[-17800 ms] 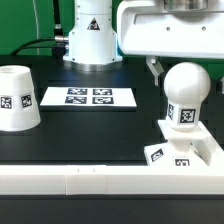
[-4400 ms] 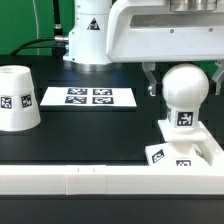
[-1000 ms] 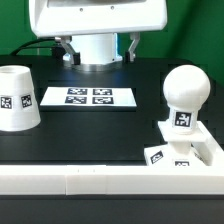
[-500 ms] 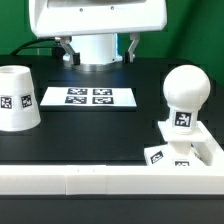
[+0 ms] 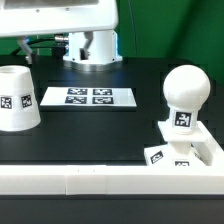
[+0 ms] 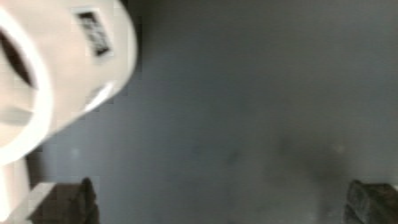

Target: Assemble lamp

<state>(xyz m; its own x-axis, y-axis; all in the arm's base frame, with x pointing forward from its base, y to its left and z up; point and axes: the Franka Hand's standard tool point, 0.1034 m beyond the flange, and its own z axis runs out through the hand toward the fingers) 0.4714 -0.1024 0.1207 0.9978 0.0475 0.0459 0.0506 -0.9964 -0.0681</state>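
Observation:
The bulb (image 5: 185, 92) stands upright on the flat square base (image 5: 196, 150) at the exterior view's right, against the rail. The tapered shade (image 5: 18, 97) stands alone at the exterior view's left. It also shows in the wrist view (image 6: 54, 80) with its tag facing the camera. My gripper (image 5: 52, 50) hangs high at the back left, above and behind the shade. In the wrist view the gripper (image 6: 217, 205) is open wide and empty, and its fingertips (image 6: 64, 204) stand over bare black table beside the shade.
The marker board (image 5: 88, 97) lies flat on the black table between the shade and the bulb. A long white rail (image 5: 90, 181) runs along the front edge. The robot's white pedestal (image 5: 92, 45) stands at the back.
My gripper has moved from above the bulb toward the exterior view's left, past the marker board, and now hangs near the shade. The bulb has turned and sits slightly lower; the base and shade have not moved.

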